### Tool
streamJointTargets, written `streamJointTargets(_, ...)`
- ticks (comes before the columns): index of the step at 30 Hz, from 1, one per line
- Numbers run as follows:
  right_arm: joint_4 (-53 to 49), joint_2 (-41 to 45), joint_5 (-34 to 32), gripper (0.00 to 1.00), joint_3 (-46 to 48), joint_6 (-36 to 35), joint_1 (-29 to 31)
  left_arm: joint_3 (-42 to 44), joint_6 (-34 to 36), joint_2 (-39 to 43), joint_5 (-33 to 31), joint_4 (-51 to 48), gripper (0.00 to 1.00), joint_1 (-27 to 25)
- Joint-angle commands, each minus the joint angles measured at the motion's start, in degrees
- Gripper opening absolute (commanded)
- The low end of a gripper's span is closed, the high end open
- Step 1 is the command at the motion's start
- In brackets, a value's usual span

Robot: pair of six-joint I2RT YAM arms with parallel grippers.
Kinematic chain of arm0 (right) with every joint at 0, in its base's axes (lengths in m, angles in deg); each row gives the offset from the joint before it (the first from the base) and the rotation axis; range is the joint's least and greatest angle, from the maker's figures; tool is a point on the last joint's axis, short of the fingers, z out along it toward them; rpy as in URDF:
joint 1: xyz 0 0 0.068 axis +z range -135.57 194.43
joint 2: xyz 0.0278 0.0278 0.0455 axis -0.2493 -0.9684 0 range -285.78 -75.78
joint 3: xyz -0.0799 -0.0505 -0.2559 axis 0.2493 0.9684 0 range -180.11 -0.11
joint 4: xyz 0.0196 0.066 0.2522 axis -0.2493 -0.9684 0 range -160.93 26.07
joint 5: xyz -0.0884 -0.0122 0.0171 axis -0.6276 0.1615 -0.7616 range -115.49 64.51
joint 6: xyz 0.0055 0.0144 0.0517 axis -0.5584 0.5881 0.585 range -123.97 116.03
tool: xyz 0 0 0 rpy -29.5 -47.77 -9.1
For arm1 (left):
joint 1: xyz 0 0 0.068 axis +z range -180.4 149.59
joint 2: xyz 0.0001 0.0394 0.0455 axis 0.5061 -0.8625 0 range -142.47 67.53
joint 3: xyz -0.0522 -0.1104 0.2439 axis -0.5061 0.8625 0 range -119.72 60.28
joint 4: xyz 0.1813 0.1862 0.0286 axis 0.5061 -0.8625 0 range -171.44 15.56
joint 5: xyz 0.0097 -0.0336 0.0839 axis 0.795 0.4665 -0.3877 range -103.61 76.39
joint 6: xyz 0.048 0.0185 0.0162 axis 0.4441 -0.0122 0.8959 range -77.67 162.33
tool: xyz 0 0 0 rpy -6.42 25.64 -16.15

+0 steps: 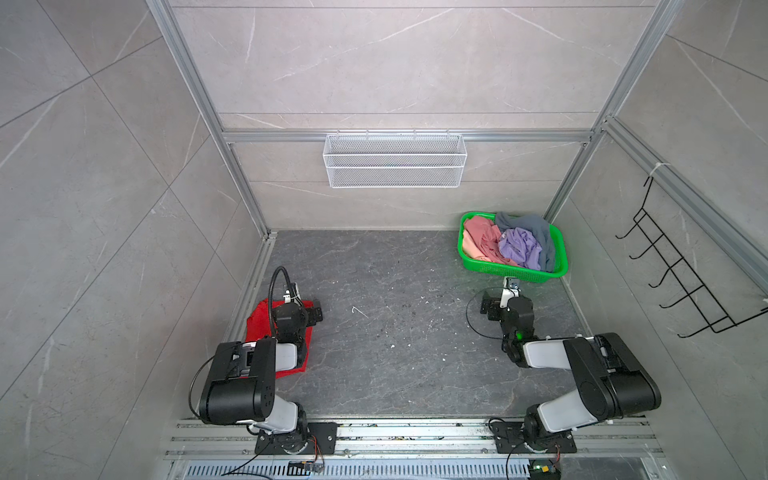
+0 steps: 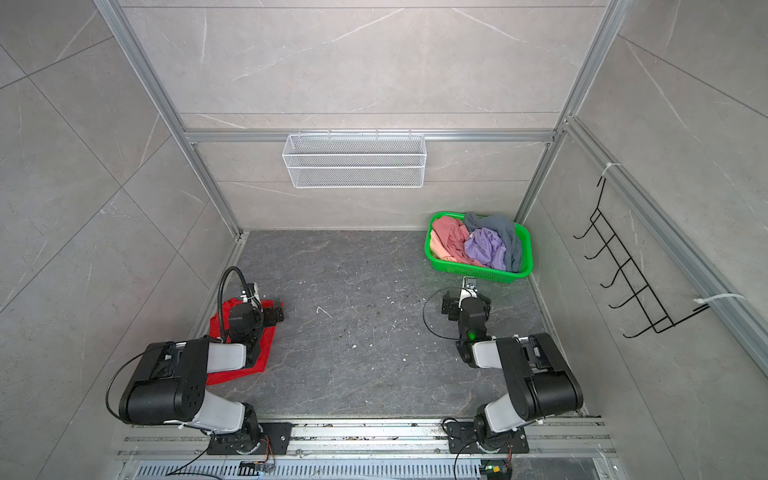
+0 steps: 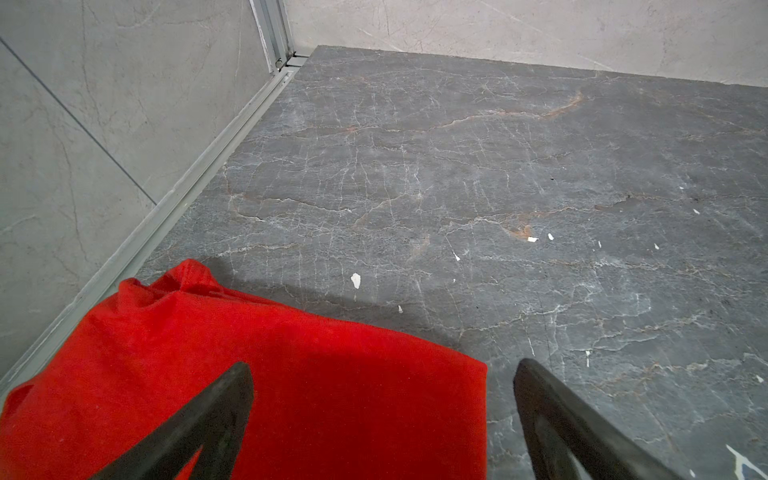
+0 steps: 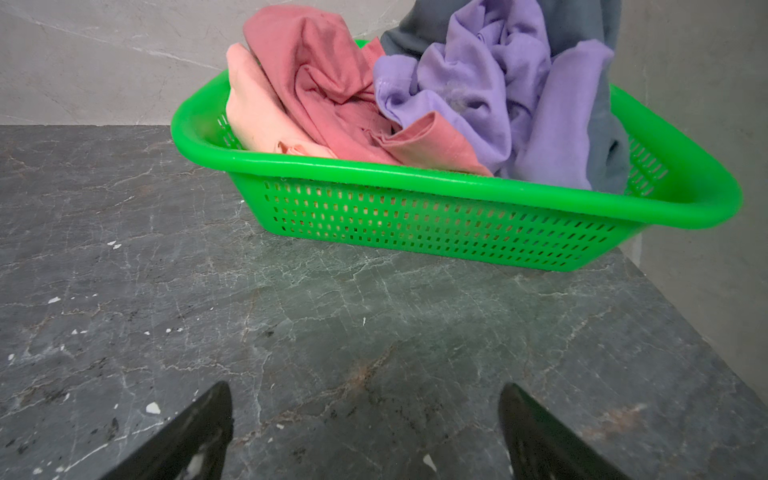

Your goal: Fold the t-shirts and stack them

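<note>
A folded bright red t-shirt (image 1: 259,322) (image 2: 268,347) lies at the table's left edge, partly hidden under the left arm. My left gripper (image 3: 384,365) (image 1: 311,313) hovers open over its far corner, one finger above the red cloth (image 3: 332,395) and the other above bare table. A green mesh basket (image 1: 515,272) (image 4: 415,174) at the back right holds crumpled t-shirts: pink (image 4: 324,75), peach (image 4: 253,112), lavender (image 4: 498,83) and grey-blue (image 4: 577,20). My right gripper (image 4: 365,386) (image 1: 492,307) is open just in front of the basket, holding nothing.
The dark marble table (image 1: 395,332) carries small white flecks. A white wire basket (image 1: 395,160) hangs on the back wall, and a black hook rack (image 1: 685,282) on the right wall. Aluminium rails run along the table's left and front edges.
</note>
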Motion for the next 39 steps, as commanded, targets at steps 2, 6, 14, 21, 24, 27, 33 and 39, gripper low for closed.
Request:
streamJointTargets(2,0.94,0.17,0.46,1.0,0.24,-0.58,-0.26,-1.47,0.13,-0.17,-0.76,1.24,1.0,-0.06)
streamJointTargets(6,0.95,0.21,0.46,1.0,0.32,-0.53,-0.22,-1.48,0.15,-0.23,-0.75,1.25,1.0,-0.08)
streamJointTargets(14,1.02,0.19,0.46,1.0,0.33,-0.52,-0.21,-1.34,0.19,-0.16,-0.76,1.25,1.0,-0.05)
streamJointTargets(21,-24.66,11.81,6.89,1.0,-7.89,-1.18,-0.2,-8.43,2.76,9.88,3.84,-19.78,1.0,-2.02)
streamJointTargets(24,-39.03,18.66,14.54,1.0,-13.9,4.14,-0.05,-14.33,-3.6,17.21,4.76,-33.71,1.0,-2.63)
streamJointTargets(27,-48.73,23.17,20.24,1.0,-18.34,11.99,0.89,-18.27,-12.77,21.87,11.22,-41.56,1.0,-4.07)
streamJointTargets(33,-59.38,27.71,35.14,1.0,-22.48,26.43,6.66,-24.63,-27.54,24.35,21.66,-52.1,1.0,-14.43)
streamJointTargets(39,-56.2,33.79,34.89,1.0,-14.97,38.97,16.45,-22.57,-40.64,23.92,24.88,-49.66,1.0,-27.43)
